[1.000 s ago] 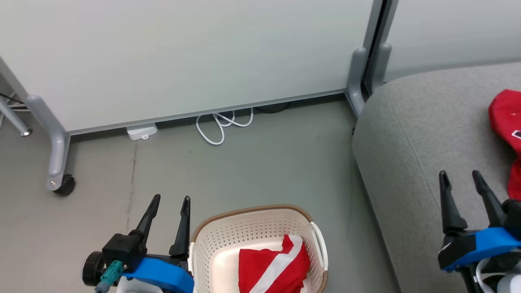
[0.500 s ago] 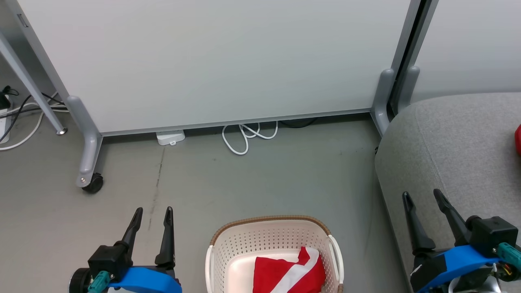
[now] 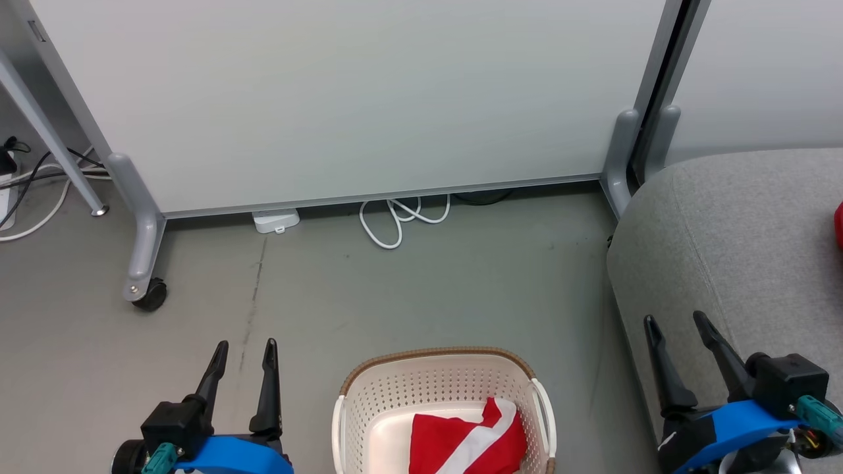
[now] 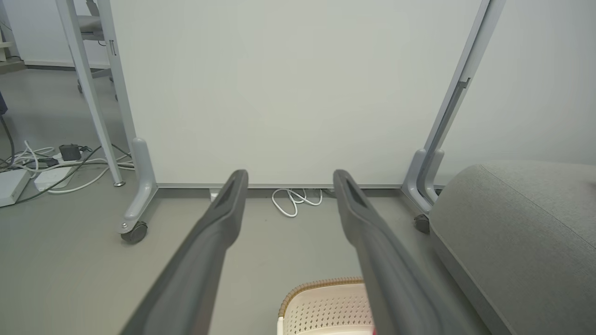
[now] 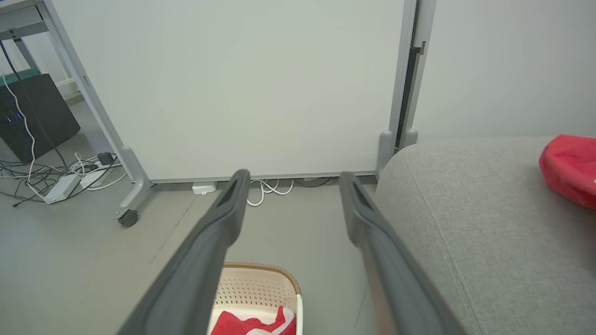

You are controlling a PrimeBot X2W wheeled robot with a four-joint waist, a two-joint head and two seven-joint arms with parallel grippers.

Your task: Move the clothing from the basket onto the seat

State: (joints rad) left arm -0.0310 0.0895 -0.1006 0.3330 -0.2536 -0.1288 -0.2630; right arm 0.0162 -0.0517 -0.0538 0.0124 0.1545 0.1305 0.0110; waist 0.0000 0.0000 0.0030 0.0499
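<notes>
You're about halfway: red garment (image 5: 568, 167), probably jersey, lies on seat (image 3: 744, 230). Shorts (image 3: 467, 444) sit in basket (image 3: 435, 355) on floor (image 3: 395, 296), left for you to move. Left gripper (image 3: 245, 343), right gripper (image 3: 675, 318): fingers apart, empty.

White partition panel (image 3: 342, 99) on grey castered leg (image 3: 145, 243); coiled white cable (image 3: 403, 214), small white box (image 3: 275, 220) at its base.

The basket (image 3: 435, 388) sits on the floor (image 3: 395, 303), one garment (image 3: 471, 441) inside it, with the left pincer (image 3: 242, 343) to its left and the right pincer (image 3: 675, 319) to its right, at the edge of the seat (image 3: 744, 230) (a second garment (image 5: 570, 167) lies farther right on it). Behind them stands a panel (image 3: 342, 99), a cable (image 3: 398, 220) at its foot.
</notes>
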